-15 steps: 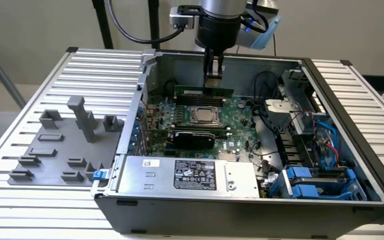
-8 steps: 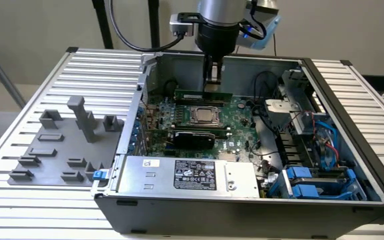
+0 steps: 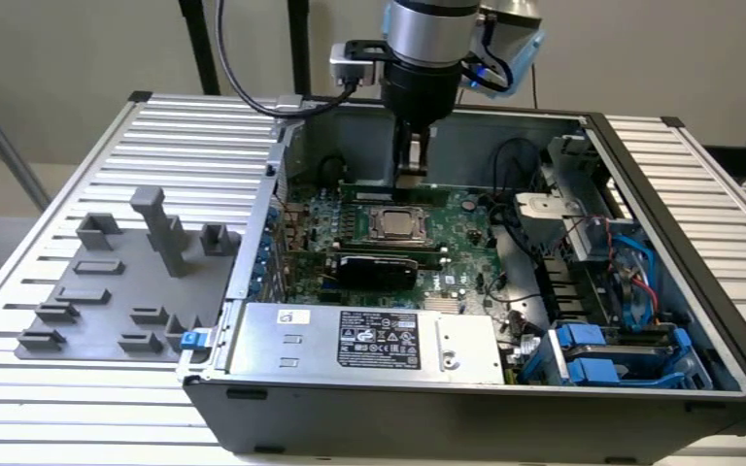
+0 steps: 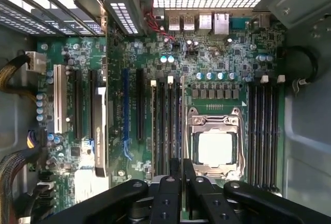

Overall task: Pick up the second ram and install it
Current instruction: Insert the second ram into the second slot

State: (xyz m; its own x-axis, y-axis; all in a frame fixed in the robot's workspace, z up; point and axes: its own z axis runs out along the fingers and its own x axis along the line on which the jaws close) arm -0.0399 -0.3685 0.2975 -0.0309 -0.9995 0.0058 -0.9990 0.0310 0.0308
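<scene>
Lying nearest: gray fixture [image 3: 120, 282] on the table beside the open computer case [image 3: 684, 223]; no green stick seen on it
Middle: motherboard [image 3: 457, 277] with its silver processor [image 3: 392, 223]; memory slots [image 4: 165, 125] run beside the processor
Farther back: gripper [image 3: 410, 178] low inside the case, over those slots
Hand: fingers [image 4: 189, 177] pressed close together; seemingly pinching the second ram [image 4: 181, 131], seen edge-on
Progress: pick-up looks done; stick lined up with a slot; whether it is seated cannot be told; pressing home judged still left
</scene>
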